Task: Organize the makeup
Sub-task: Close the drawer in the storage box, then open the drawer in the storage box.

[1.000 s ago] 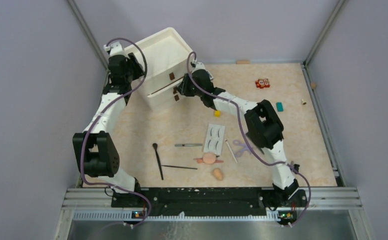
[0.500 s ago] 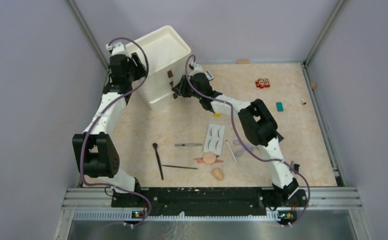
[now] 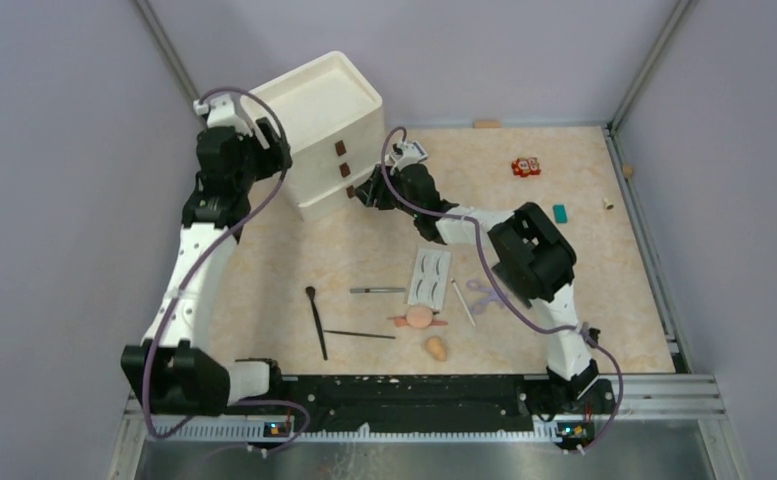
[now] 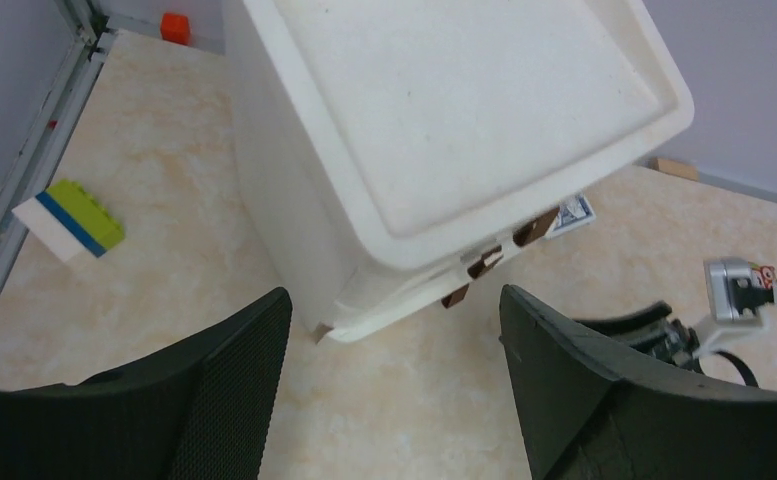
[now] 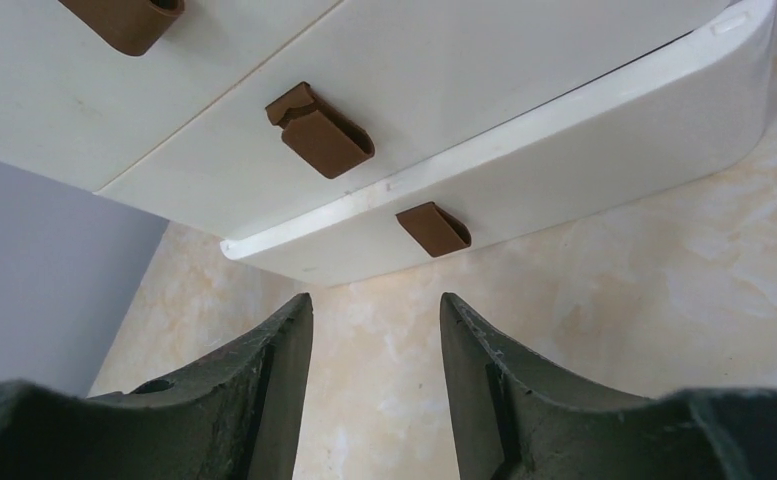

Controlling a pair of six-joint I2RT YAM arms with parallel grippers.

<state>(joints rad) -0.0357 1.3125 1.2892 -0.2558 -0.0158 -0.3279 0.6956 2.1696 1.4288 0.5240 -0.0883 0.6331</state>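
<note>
The white drawer chest [image 3: 319, 120] stands at the back left with three brown handles. My right gripper [image 3: 366, 193] is open and empty just in front of the bottom handle [image 5: 434, 228]; the bottom drawer [image 5: 584, 130] sticks out slightly. My left gripper [image 3: 256, 150] is open and empty beside the chest's left side [image 4: 294, 200]. On the table lie the white false-eyelash card [image 3: 429, 276], a black brush [image 3: 315, 318], a thin brush [image 3: 359, 334], a pencil [image 3: 377, 290], a pink puff [image 3: 419, 317], a peach sponge [image 3: 435, 348] and the purple curler [image 3: 484, 295].
A teal block [image 3: 560, 212] and a red item [image 3: 525, 166] lie at the back right. A green, blue and white block [image 4: 69, 218] and an orange block [image 4: 174, 25] sit left of the chest. A blue patterned card box [image 4: 572, 212] lies to the right of it.
A drawer that stood open with a thin stick in it has been pushed in. My right gripper has drawn back a little from the chest front. My left arm has moved up and back a little.
</note>
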